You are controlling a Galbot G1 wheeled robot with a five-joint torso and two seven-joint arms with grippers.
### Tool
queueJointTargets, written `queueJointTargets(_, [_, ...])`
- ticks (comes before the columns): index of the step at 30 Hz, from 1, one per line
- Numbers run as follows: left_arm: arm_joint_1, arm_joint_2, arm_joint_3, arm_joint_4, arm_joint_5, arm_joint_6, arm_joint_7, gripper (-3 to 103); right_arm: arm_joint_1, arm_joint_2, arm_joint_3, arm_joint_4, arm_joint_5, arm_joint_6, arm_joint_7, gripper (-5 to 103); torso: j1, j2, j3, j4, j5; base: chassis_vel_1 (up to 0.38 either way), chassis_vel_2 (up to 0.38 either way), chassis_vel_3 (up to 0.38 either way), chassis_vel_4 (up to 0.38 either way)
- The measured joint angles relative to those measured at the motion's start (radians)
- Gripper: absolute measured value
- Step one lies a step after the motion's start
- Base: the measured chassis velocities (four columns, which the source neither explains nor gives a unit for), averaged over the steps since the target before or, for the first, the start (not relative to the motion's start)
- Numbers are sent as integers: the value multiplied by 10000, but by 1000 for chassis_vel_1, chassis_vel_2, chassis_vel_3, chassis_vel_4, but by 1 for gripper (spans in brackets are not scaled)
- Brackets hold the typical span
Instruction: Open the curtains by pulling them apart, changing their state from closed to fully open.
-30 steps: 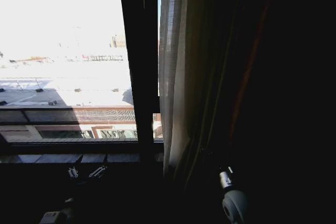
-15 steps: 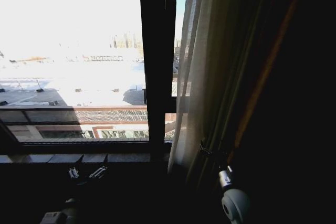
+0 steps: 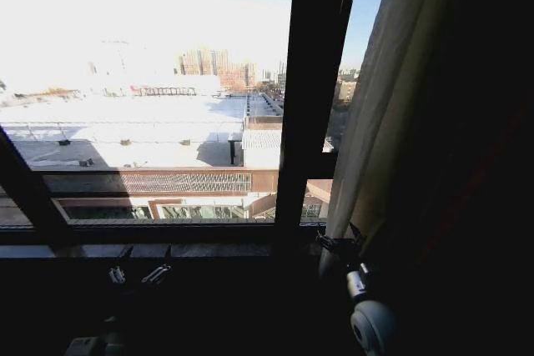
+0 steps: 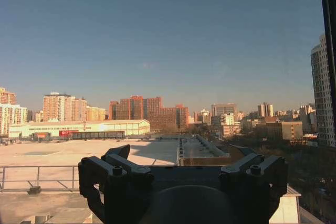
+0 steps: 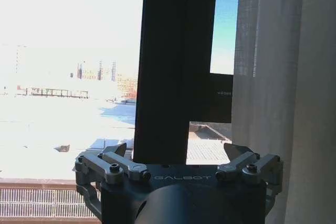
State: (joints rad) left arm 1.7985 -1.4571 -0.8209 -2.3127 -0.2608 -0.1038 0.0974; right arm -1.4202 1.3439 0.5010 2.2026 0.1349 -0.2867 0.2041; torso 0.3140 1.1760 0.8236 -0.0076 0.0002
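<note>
Sheer cream curtain [image 3: 392, 114] hangs bunched at the right of the window, its pleats slanting past the dark window frame bar [image 3: 310, 89]. Right gripper [image 3: 338, 243] sits low at the curtain's bottom edge, beside the fabric; in the right wrist view its fingers [image 5: 239, 153] are spread wide, grasping nothing, with the curtain [image 5: 283, 87] just beside one of them. Left gripper [image 3: 138, 274] waits low by the sill [image 3: 192, 249], its fingers [image 4: 118, 153] likewise released, facing the bare glass and rooftops [image 3: 133, 118] outside
</note>
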Motion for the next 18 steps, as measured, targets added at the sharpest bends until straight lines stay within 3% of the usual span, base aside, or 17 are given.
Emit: queueJointTargets(18, [-43,48,-20,18,-94,39,-11,100,34,17,-38,-24,-27,-1,-4,100,1,0,0,-1,-1,361,356,-352,-348])
